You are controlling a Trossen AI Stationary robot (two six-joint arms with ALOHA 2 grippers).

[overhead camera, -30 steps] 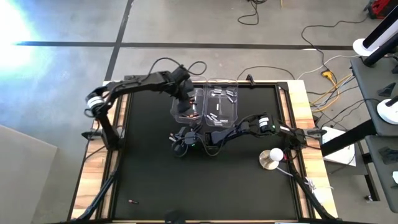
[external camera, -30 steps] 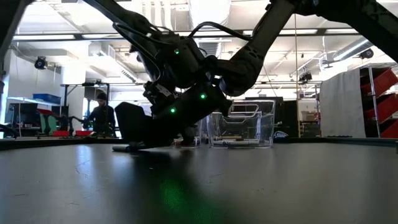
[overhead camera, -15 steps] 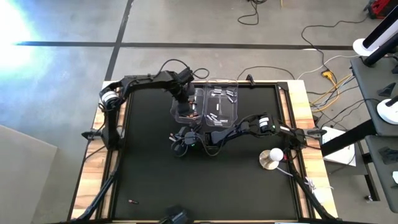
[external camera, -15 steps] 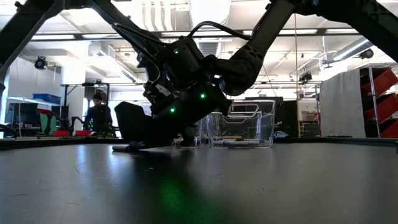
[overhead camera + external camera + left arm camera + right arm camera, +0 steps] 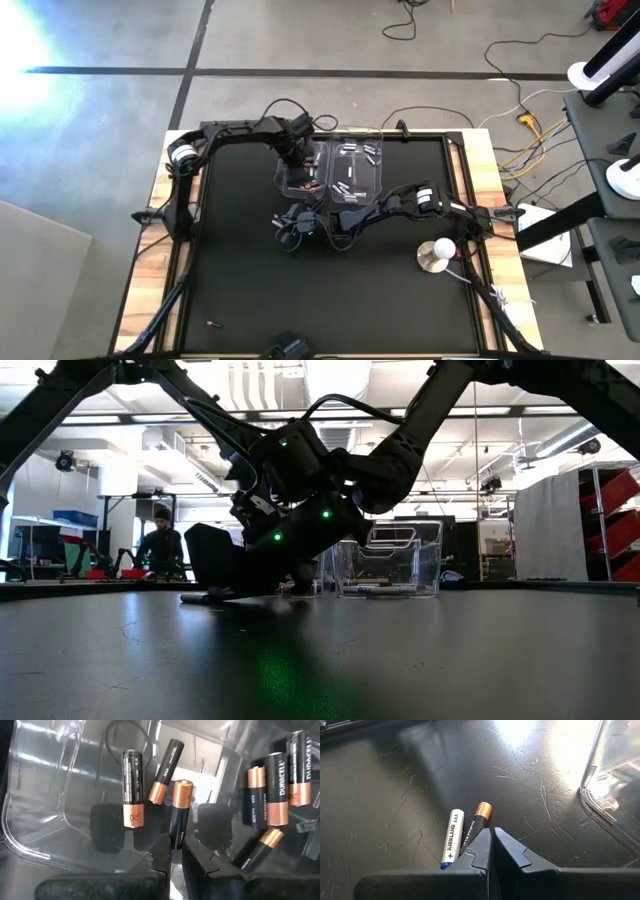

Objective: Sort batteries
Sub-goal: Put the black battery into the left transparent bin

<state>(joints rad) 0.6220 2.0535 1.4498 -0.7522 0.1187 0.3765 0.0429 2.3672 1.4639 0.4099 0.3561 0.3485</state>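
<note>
My left gripper (image 5: 172, 854) closed, empty, still above clear plastic bin (image 5: 300, 172). My right gripper (image 5: 491, 841) closed beside white and black-copper cylindrical batteries (image 5: 453, 838), unmoved; pickup pending.

Two clear rectangular plastic bins (image 5: 340, 172) block the black table's (image 5: 240, 290) far middle; toward the camera-side edge from them, the mat lies open.
</note>
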